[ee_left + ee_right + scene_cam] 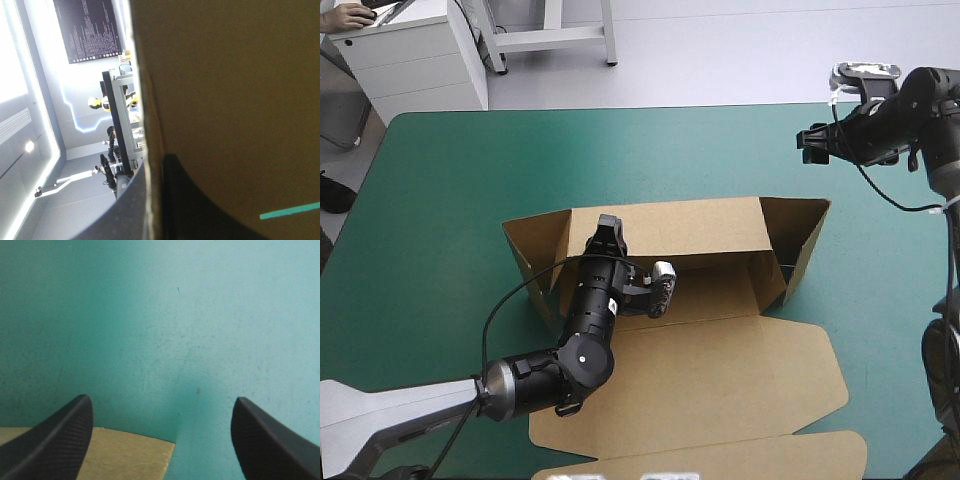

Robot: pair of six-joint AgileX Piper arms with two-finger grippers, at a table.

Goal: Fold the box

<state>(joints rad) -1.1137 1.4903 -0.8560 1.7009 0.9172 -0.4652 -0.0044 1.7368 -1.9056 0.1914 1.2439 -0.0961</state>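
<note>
The brown box [720, 370] lies mid-table, its long back wall [690, 228] raised, end flaps angled outward and the lid flat toward the front edge. My left gripper [608, 230] sits at the top of the back wall near its left end. In the left wrist view the wall's edge [150, 125] runs between the black fingers [210, 210], so that gripper [155, 200] is shut on the box. My right gripper [808, 142] hangs off beyond the box's far right corner. It [161, 400] is open over the cover, with a corner of board [120, 455] below it.
Teal-green cover [450, 200] surrounds the box on the left, far and right sides. The lid's outer flap [720, 462] reaches the table's front edge. The right arm [940, 150] stands along the right edge.
</note>
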